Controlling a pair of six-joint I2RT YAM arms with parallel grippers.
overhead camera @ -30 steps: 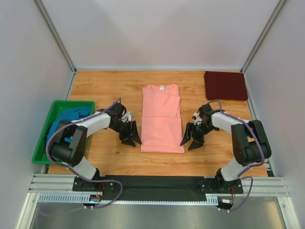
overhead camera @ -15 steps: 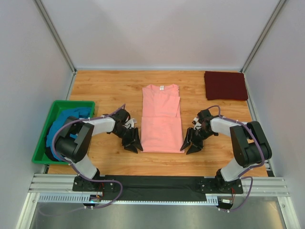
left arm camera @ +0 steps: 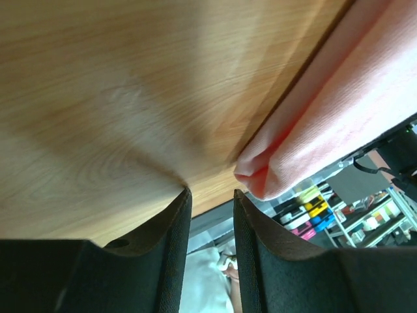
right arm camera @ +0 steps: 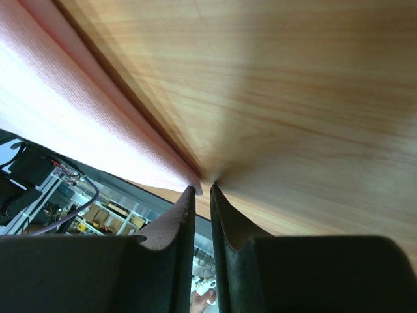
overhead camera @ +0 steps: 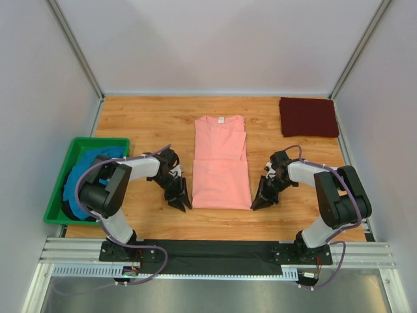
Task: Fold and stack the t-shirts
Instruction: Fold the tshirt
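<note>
The salmon-pink cotton t-shirt, folded long, lies mid-way on the wooden table. The left hand is spread beside its near-left corner. The right hand is nearly pressed together at the near-right corner, on cloth or not I cannot tell. Both should catch every layer.

In the top view the left arm covered much of the teal-blue t-shirt in the green bin at the left of the frame, so its shape was lost. The white label on the salmon-pink t-shirt was too small to read. In the right wrist view that shirt ran off the left edge, and whether the right claw held its corner between its tips could not be told. In the left wrist view the shirt was cut by the right edge, and below the surface, at lower right, lay only blurred clutter.
</note>
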